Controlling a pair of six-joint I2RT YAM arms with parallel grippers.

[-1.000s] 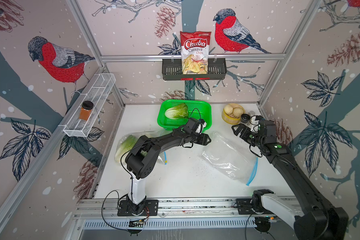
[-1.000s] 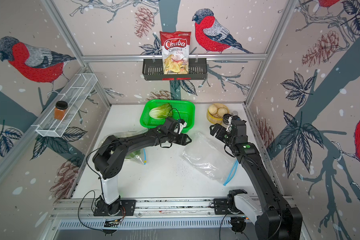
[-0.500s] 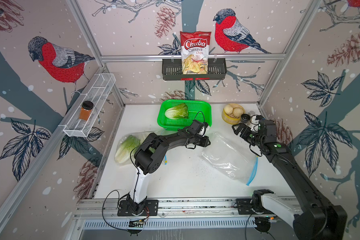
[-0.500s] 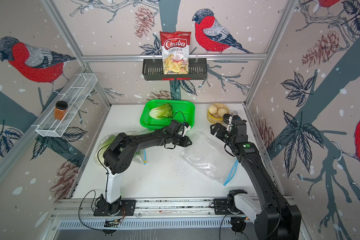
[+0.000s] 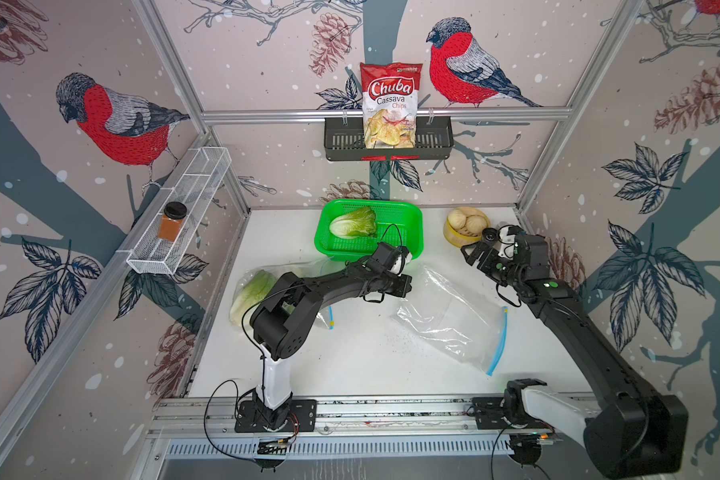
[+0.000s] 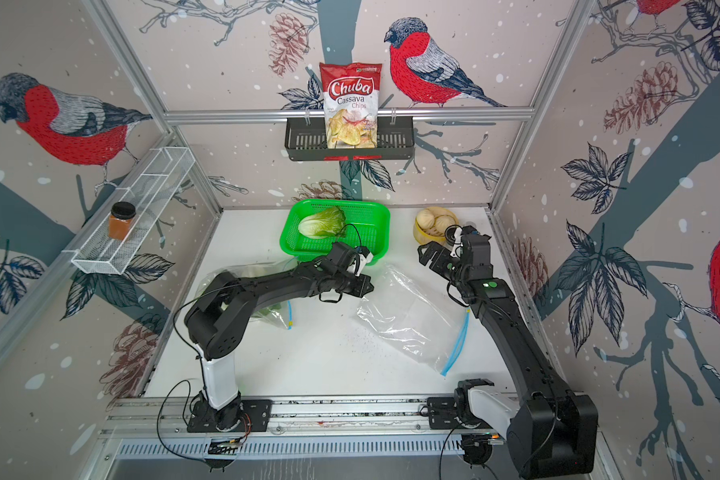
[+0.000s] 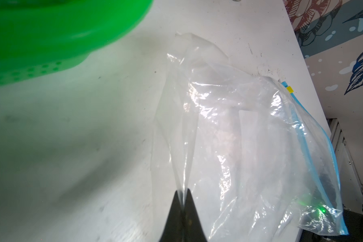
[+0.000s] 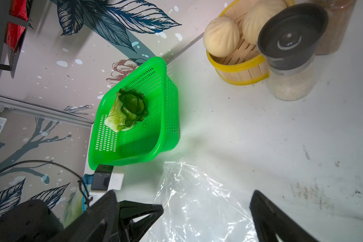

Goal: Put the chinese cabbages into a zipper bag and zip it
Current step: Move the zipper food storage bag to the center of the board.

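My left gripper is pinched fully together on a thin fold of the zipper bag, the film rising taut into the tips; whether I hold one layer or both I cannot tell; my right gripper hangs spread wide and empty over the bag's far end. The bag lies crumpled on the table right of centre, its blue zipper strip on the near-right side, well away from my pinch. Of the chinese cabbages, one cabbage lies in the green basket at the far edge; another cabbage sits at the left inside a second clear bag; a third I cannot find. I judge the film slippery, so a quick lift could pull it out of my tips; gripping this far from the zipper may leave the mouth flat; dragging far-left would push the bag against the basket, just beside my left wrist, where my cable loops over the rim and could snag. My right gripper has the bun basket and a grinder close on its far side and the wall near on the right; the open room is the bare table near and centre.
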